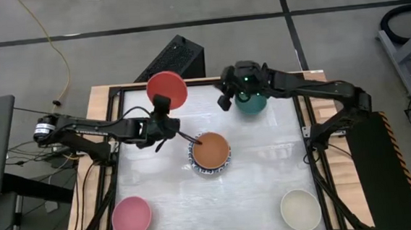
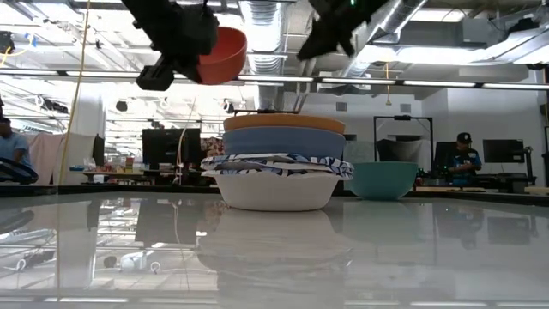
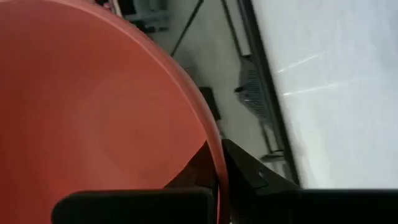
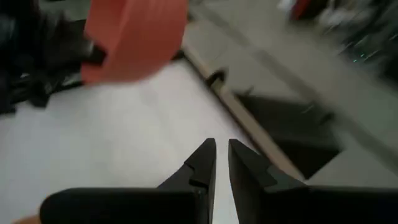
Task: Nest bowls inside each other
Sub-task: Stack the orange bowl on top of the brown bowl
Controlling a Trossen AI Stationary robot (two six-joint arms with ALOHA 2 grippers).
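- Your left hand (image 1: 163,107) is clamped on the rim of the red bowl (image 1: 167,89), one finger inside and one outside, and holds it in the air over the far-left part of the bench (image 1: 267,161), well clear of the surface.
- The target is the stack (image 1: 209,152) at mid-bench: an orange bowl (image 2: 284,123) on top, a blue one (image 2: 284,142) under it, then the white bowls with patterned rims (image 2: 276,165) (how many sit in there I cannot tell).
- To do this step well, carry the red bowl over in your right hand until its centre sits above the orange bowl, level it so the mouth faces up, then lower straight down. I judge that a tilted entry would catch the orange rim and shove the whole stack.
- Let go only once the bowl is seated; a rim pinch tends to swing the bowl as it opens.
- Your right hand (image 1: 225,101) hangs above the dark green bowl (image 1: 251,100) at the far edge, fingers nearly together and gripping nothing. Bring it over to take the red bowl from the left hand.
- The pink bowl (image 1: 131,216) at the near left and the cream bowl (image 1: 301,210) at the near right are not yet stacked.
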